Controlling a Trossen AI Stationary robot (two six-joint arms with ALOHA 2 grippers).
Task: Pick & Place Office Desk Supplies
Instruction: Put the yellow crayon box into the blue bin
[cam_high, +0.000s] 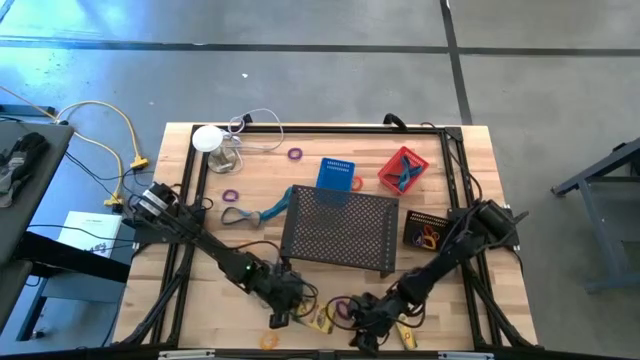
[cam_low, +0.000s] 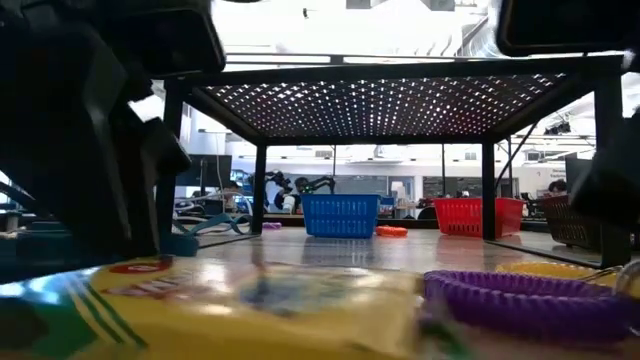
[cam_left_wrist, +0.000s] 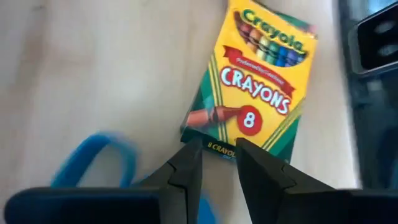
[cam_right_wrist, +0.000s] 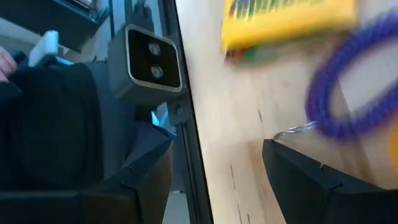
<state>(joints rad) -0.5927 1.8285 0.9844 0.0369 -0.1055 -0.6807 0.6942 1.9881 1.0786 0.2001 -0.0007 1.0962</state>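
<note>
**benchrat:** Wooden table (cam_high: 470, 180) on a grey concrete floor, cables off one side. Both arms sit low at the near edge. The left gripper (cam_left_wrist: 217, 163) has its fingers (cam_left_wrist: 189, 163) only a narrow gap apart, nothing between them, tips right at the bottom edge of a yellow crayon box (cam_left_wrist: 255, 87) lying flat on the wood. Can't tell if they actually touch it. A blurry blue band (cam_left_wrist: 99, 158) lies just beside the fingers.

**looploop:** And the right gripper (cam_right_wrist: 214, 165)?

**benchrat:** Spread wide, holding nothing. One finger (cam_right_wrist: 311, 180) is over the wood, next to a purple coil ring (cam_right_wrist: 348, 93), and a yellow box (cam_right_wrist: 286, 15) lies a bit farther out. Its other finger hangs by the table's edge frame.

**looploop:** Rest of the supplies?

**benchrat:** From above, a small cluster of yellow and purple bits around the two grippers, plus an orange ring (cam_high: 268, 341) at the near edge. Black mesh tray (cam_high: 340, 232) stands in the middle on legs. Behind it are a blue basket (cam_high: 337, 173) and a red basket (cam_high: 403, 168), and a dark basket (cam_high: 426, 230) beside it has something orange and purple inside. Two purple rings (cam_high: 296, 154) lie loose on the left half, and another blue band (cam_high: 262, 212) is just left of the tray.
</note>
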